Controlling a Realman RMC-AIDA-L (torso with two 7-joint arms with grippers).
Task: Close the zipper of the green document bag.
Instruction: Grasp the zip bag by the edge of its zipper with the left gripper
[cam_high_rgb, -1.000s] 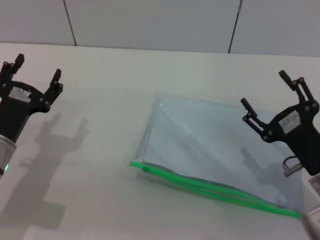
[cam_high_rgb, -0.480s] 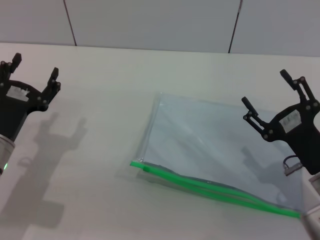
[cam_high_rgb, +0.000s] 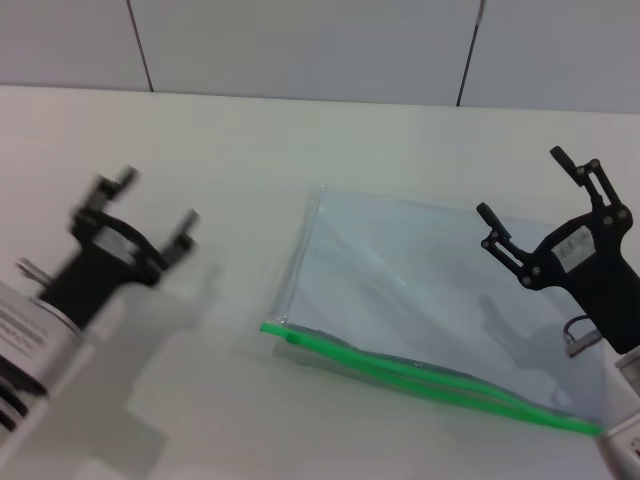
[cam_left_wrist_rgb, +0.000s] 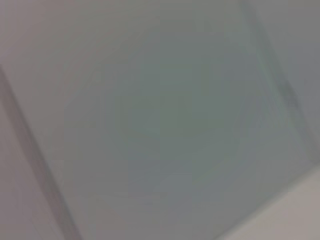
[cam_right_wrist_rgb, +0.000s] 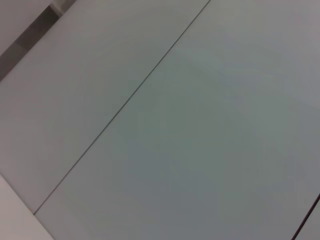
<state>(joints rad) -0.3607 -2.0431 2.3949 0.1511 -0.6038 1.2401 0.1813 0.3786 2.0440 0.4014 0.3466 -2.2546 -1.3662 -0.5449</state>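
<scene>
The green document bag (cam_high_rgb: 430, 300) lies flat on the white table, a translucent pale blue pouch. Its zipper (cam_high_rgb: 430, 378) is the bright green strip along the near edge, running from the near-left corner to the right; the two green lips part slightly, and a small slider sits near the left end (cam_high_rgb: 291, 338). My left gripper (cam_high_rgb: 148, 212) is open, in the air to the left of the bag, holding nothing. Over the bag's right end hovers my right gripper (cam_high_rgb: 528, 188), open and empty. Both wrist views show only pale wall panels.
A white table (cam_high_rgb: 250, 160) runs back to a grey panelled wall (cam_high_rgb: 300, 40). Nothing else stands on it.
My left gripper has swung right and nearer, toward the bag's left side. The right gripper has shifted only slightly. The bag has not moved.
</scene>
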